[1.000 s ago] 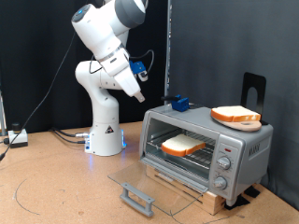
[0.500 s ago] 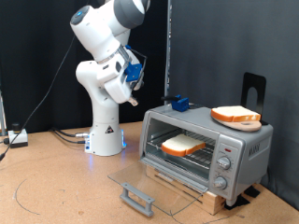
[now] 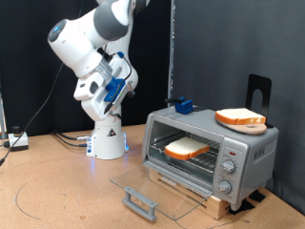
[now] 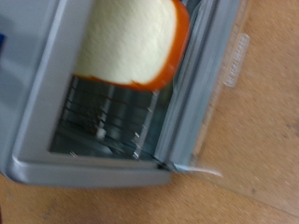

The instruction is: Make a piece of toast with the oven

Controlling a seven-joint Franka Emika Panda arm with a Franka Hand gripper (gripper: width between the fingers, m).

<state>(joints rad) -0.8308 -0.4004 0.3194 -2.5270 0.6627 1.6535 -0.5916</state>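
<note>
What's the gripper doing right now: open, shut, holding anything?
Gripper: raised well clear of the oven; whether its jaws are open or closed cannot be told. No sign it holds anything; one slice lies on the oven rack.

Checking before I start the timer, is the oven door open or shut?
Open. The glass door lies flat in front of the oven, handle outward, with toast on the rack inside.

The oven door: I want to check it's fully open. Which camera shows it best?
The exterior view. There the glass door lies folded down flat in front of the oven, handle at its far edge, bread slice on the rack. The wrist view is blurred and shows the rack and bread in the opening, with only part of the door beside it.
</note>
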